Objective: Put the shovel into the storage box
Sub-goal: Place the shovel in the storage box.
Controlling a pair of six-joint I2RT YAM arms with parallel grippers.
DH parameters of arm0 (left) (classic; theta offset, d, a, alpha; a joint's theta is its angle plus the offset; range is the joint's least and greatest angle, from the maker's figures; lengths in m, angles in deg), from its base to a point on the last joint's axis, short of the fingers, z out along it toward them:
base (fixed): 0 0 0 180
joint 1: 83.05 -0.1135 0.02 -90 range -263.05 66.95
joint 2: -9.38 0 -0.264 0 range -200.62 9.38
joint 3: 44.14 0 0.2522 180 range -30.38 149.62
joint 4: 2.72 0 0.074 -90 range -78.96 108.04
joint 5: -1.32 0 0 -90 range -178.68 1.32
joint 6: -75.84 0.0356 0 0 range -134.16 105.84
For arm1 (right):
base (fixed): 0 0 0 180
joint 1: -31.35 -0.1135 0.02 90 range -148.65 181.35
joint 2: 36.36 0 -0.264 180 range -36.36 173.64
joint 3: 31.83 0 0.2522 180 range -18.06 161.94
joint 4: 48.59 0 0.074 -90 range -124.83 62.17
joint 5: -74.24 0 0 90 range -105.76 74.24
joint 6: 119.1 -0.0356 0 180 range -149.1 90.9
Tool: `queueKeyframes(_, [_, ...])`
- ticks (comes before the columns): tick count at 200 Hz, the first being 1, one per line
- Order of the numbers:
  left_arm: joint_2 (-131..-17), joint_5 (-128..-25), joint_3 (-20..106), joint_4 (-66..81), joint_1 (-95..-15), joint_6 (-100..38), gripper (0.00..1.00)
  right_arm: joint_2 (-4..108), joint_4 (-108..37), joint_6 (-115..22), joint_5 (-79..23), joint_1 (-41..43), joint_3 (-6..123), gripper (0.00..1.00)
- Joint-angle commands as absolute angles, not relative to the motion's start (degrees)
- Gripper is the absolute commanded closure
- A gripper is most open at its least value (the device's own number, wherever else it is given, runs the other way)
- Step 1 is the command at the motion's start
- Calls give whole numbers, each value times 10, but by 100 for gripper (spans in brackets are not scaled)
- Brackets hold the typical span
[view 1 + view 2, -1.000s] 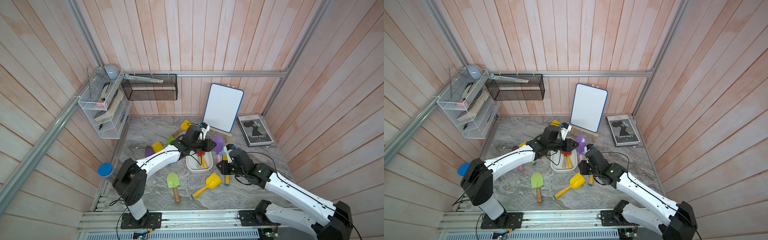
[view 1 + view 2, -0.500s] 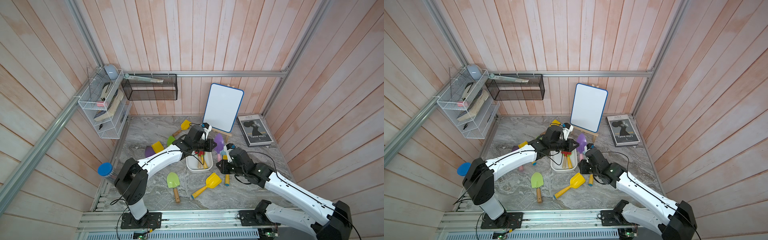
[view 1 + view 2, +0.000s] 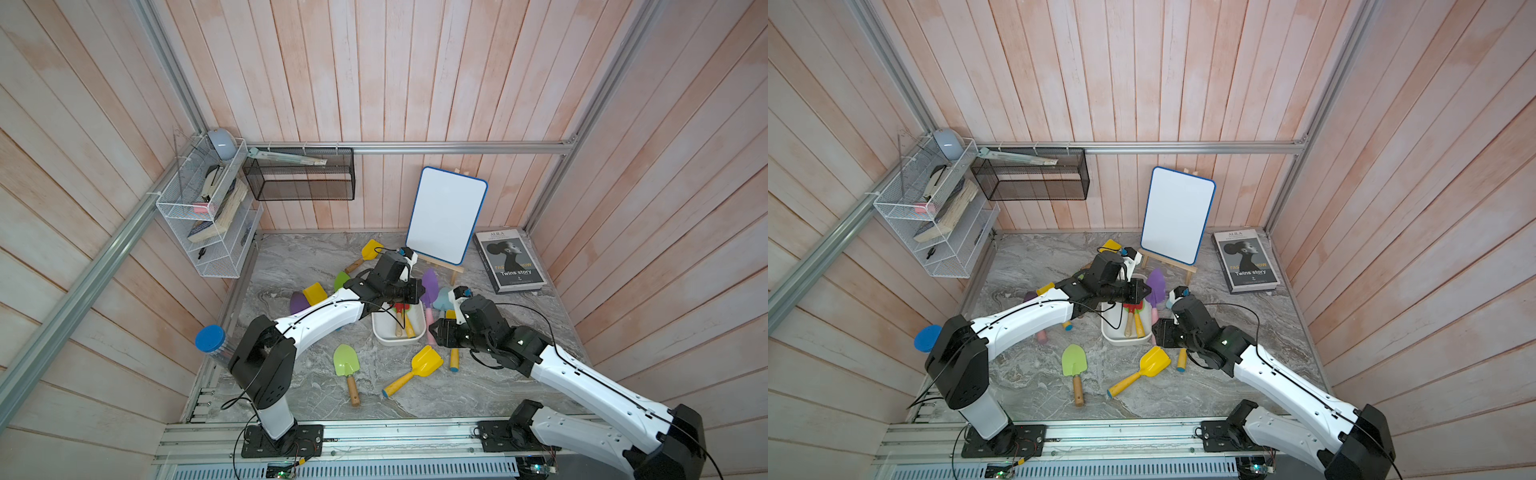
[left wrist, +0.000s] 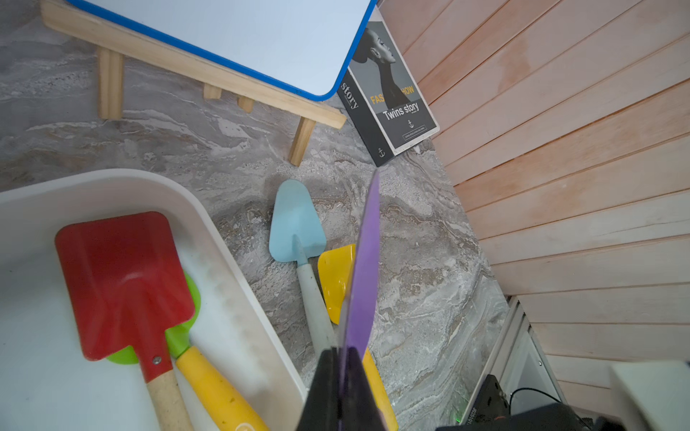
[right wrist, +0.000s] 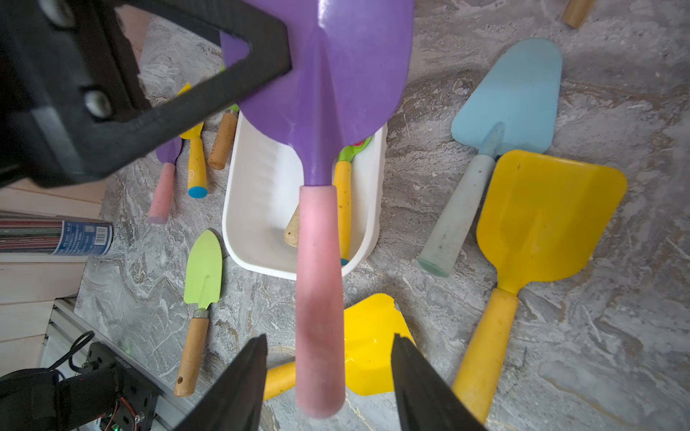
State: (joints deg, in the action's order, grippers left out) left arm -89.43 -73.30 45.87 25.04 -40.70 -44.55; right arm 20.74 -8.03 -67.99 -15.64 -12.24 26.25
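Purple blade, pink handle: the purple shovel (image 3: 429, 284) (image 3: 1156, 286) (image 5: 317, 112) is held clear of the grey marbled tabletop (image 3: 311, 257), and it is not inside the storage box (image 3: 395, 340) (image 3: 1121, 341). It is carried close to the long side of the box that faces the right arm. Whether it hangs over the rim cannot be told. Its blade is turned toward the whiteboard on the wooden easel (image 3: 446, 216) and its handle toward the arms' bases.

The left end effector (image 3: 419, 291) (image 3: 1144, 292) (image 4: 341, 373) is clamped on the blade, which is seen edge-on between the black fingers in the left wrist view. The right end effector (image 3: 434, 332) (image 5: 328, 339) is spread wide. In the right wrist view its two fingers (image 5: 246, 373) are set on either side of the pink handle, with a gap on each side, so the handle is not touched by them.

Two shovels are already laid in the storage box (image 4: 186, 186) (image 5: 261, 186). They are a red shovel with a wooden handle (image 4: 123, 283) and, partly beneath it, a green shovel with a yellow handle (image 4: 186, 328).

A light blue shovel (image 4: 295, 224) (image 5: 511, 97) and a yellow shovel (image 5: 549, 216) are left touching on the tabletop just beside the box. A green shovel with a wooden handle (image 3: 347, 361) and another yellow shovel (image 3: 424, 361) are seen nearer the bases. A book (image 3: 509, 259) is laid flat near the right wall.
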Motion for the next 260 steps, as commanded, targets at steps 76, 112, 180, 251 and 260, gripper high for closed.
queueKeyframes(76, [-878,-767,465,306,-490,-371,100,174,-85,-676,-166,-96,235,42])
queueKeyframes(112, [-884,-778,459,321,-520,-349,100,171,-92,-674,-177,-87,224,42])
queueKeyframes(180, [-912,-796,458,314,-537,-308,100,175,-97,-671,-189,-80,218,42])
queueKeyframes(251, [-953,-784,453,288,-538,-304,100,177,-100,-669,-202,-77,216,42])
queueKeyframes(260, [-956,-779,453,286,-539,-305,100,178,-101,-669,-203,-77,214,42])
